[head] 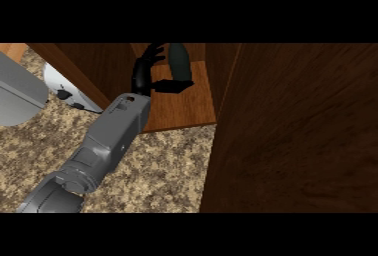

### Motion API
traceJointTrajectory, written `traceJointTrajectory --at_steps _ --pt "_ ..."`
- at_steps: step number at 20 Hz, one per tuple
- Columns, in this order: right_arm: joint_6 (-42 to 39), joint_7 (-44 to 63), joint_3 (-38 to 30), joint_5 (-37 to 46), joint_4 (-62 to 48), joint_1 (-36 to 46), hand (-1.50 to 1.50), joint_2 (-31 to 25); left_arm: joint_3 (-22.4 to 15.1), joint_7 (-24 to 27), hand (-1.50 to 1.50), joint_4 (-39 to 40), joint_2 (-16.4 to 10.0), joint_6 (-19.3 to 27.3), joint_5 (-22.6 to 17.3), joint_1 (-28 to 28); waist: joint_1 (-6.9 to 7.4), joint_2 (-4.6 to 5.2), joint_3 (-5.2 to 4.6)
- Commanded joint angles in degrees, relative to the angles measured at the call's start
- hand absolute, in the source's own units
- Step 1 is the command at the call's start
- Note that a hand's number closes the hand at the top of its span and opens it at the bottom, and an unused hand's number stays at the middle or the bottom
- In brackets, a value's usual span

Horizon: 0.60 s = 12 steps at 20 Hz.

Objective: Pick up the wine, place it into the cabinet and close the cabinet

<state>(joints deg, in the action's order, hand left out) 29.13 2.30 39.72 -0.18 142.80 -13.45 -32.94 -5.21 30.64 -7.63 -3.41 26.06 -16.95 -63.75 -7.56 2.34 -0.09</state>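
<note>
The wine bottle (181, 59) is only partly legible: it reads as a dark, curved shape inside the open cabinet (198, 60), its top cut off at the upper edge of the view and its lower part covered by the thumb. No label or cap can be made out. The left hand (140, 75) is at the bottle, fingers spread open to its left and the thumb crossing in front of its lower end; the hand appears open, not grasping, though black fingers against dark glass leave the exact contact unclear. The grey forearm (111, 135) enters from the lower left and runs diagonally up to the cabinet opening. The cabinet's rear is in shadow and shows no detail. A large wooden door (295, 130) fills the right side of the view, swung open and hiding whatever lies behind it. A narrower wooden panel (70, 67) slants along the left of the opening. Left of that panel, a white object (55, 80) with small black parts is partly concealed, and a grey object (18, 92) is cut off by the left edge; neither can be identified. The counter (155, 165) is speckled brown stone, running below the shelf's front edge.
</note>
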Motion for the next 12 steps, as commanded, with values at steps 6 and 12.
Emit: traceJointTrajectory --at_steps 6,12 --pt "-1.1 1.7 1.0 -2.6 6.7 -1.7 -1.50 -0.8 1.3 0.6 -1.50 0.8 -2.4 -4.2 -0.4 -3.6 -0.16 0.13 -0.09" --pt "-1.0 1.0 -0.2 -2.5 7.6 -3.0 -1.50 -1.3 5.1 3.9 1.50 -1.6 0.1 -9.0 -3.9 -4.6 0.83 -0.51 -0.05"
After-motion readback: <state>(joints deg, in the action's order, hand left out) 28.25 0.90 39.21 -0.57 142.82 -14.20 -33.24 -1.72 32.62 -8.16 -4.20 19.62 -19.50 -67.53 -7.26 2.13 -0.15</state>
